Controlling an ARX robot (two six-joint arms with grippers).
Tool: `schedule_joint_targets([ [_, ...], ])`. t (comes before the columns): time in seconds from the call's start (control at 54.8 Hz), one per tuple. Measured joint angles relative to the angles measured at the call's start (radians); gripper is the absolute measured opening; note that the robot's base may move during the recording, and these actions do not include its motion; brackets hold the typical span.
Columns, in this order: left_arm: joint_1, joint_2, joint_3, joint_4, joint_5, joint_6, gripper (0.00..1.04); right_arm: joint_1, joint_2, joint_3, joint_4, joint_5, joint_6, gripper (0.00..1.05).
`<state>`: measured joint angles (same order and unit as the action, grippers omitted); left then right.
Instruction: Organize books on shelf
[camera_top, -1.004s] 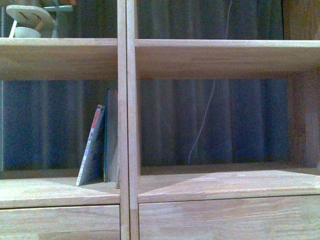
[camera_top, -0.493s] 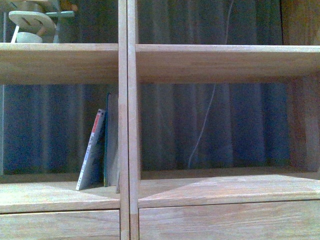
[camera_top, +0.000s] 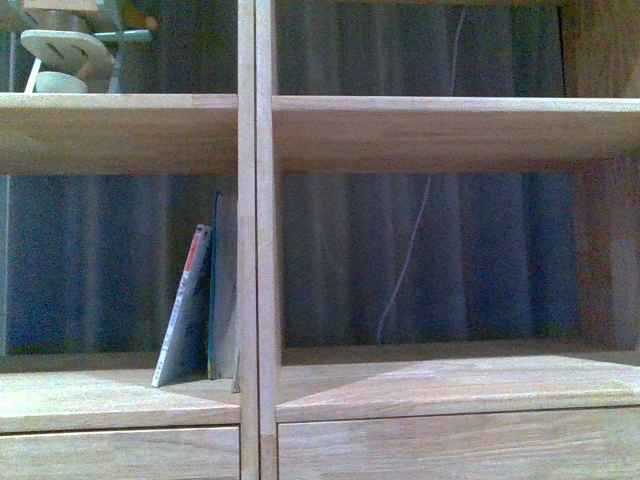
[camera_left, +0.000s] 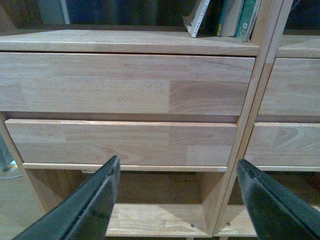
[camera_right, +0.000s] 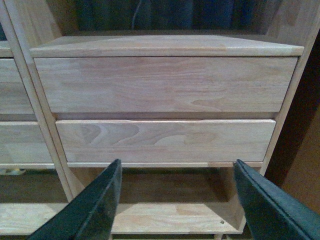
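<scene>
The light-wood shelf (camera_top: 255, 300) fills the front view. In its left compartment stand three thin books. The pale paperback (camera_top: 183, 310) with a reddish-white spine leans right against the taller dark teal book (camera_top: 223, 285), which stands upright near the centre divider. Both grippers are out of the front view. My left gripper (camera_left: 177, 200) is open and empty, low in front of the left drawer fronts (camera_left: 125, 115); the books' lower ends (camera_left: 222, 17) show above. My right gripper (camera_right: 175, 200) is open and empty in front of the right drawer fronts (camera_right: 165, 115).
A pale wooden toy object (camera_top: 65, 50) sits on the upper left board. A white cord (camera_top: 405, 260) hangs before the dark curtain behind the right compartment. Open bottom compartments (camera_right: 170, 205) lie below the drawers. A dark wooden surface (camera_top: 600, 45) stands at the far right.
The front view has shifted: the shelf boards and books sit lower in the picture than a second ago. The books have not moved on the shelf.
</scene>
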<state>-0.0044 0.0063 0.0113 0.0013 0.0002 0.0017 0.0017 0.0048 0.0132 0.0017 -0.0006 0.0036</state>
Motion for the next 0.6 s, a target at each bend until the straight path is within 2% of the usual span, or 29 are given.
schedule_joint_targets([
  [0.109,0.000,0.000,0.000,0.000,0.000,0.000,0.97,0.000,0.000,0.000,0.000,0.000,0.000,0.89],
  [0.164,0.000,0.000,0.000,0.000,0.000,0.000,0.98,0.000,0.000,0.000,0.000,0.000,0.000,0.98],
  [0.602,0.000,0.000,0.000,0.000,0.000,0.000,0.97,0.000,0.000,0.000,0.000,0.000,0.000,0.98],
])
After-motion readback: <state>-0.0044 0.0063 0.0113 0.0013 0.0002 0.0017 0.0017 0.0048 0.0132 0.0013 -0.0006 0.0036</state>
